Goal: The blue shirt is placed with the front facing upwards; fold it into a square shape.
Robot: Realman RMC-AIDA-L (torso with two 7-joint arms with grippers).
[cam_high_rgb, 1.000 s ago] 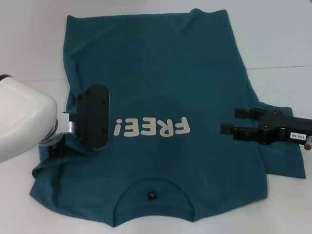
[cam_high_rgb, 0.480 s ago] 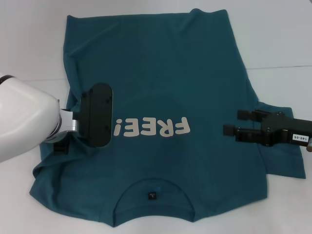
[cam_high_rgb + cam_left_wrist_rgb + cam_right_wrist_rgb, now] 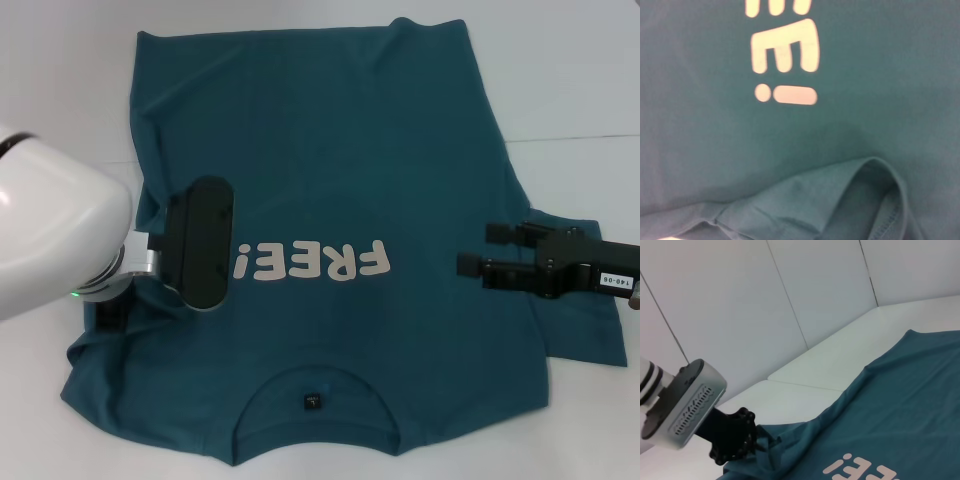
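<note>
Head cam overhead; wrists share "FREE!" lettering [image 3: 310, 262].

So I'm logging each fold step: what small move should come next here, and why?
Probably carry the bunched left sleeve of the blue shirt inward with the left tool, which already grips it: that sleeve lies crumpled below the tool, not yet folded inward.

White table [image 3: 580, 90]; blue shirt [image 3: 330, 180] spread flat, lettering up.

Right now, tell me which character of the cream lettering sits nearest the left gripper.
The exclamation mark, at the end of the "FREE!" print on the blue shirt. It lies right beside the left gripper; the F is nearest the right gripper.
</note>
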